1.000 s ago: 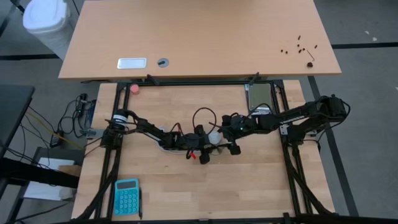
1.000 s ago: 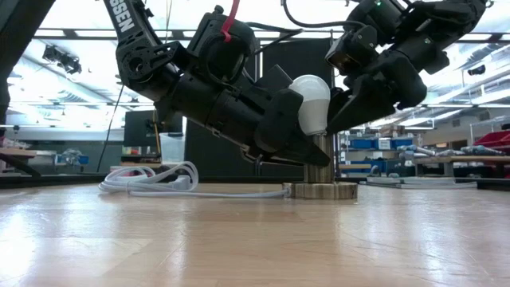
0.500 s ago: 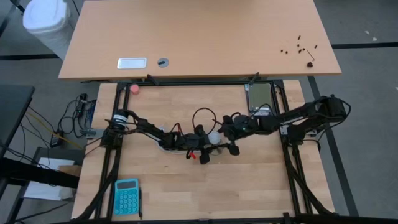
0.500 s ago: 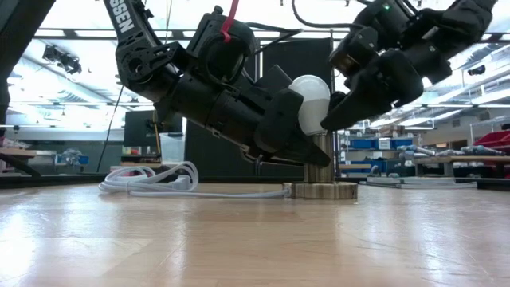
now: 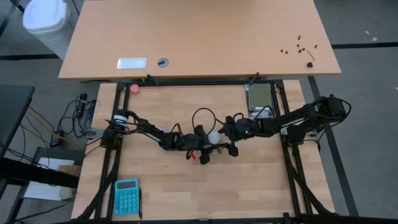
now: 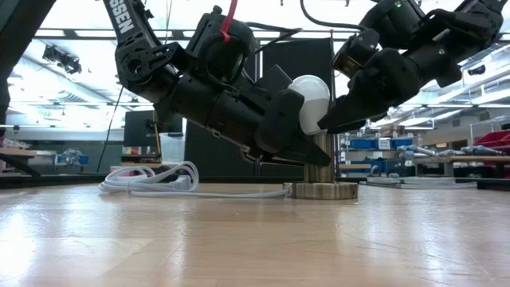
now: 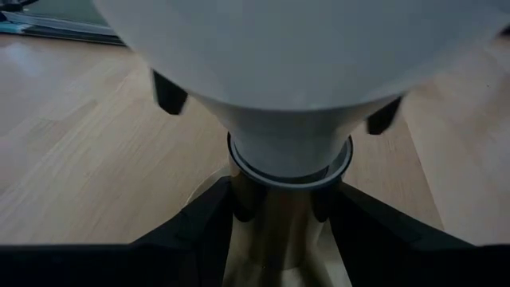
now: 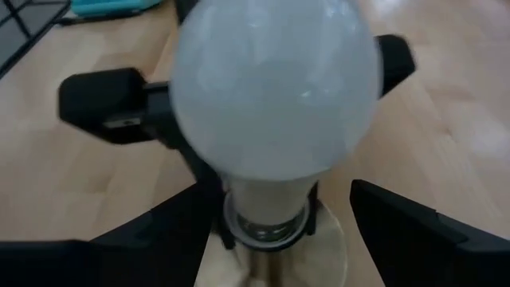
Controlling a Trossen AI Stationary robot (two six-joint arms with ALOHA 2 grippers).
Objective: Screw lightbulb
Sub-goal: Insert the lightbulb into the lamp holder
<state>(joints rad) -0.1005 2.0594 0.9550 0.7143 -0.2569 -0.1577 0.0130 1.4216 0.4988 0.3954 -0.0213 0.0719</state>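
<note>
The lightbulb stands upright near the middle of the wooden table, with its round white top up and its grey neck down in a metal socket. The socket sits on a flat round base that rests on the table. A white cord lies in loops on the table beside the base and runs up to it. The left gripper reaches in low from the left side of the table. Its dark fingers are clamped on the socket just under the lightbulb, one on each side of the metal stem. The right gripper comes in from the right side of the table and sits close to the white top of the lightbulb. In the right wrist view its fingers stand spread wide on both sides of the lightbulb with a gap to the glass, so they are loose and not gripping it. In the high view the two grippers meet at the lightbulb in the middle of the table. A small pink ball lies far off by the back edge of the table. A blue calculator lies near the front left corner.
</note>
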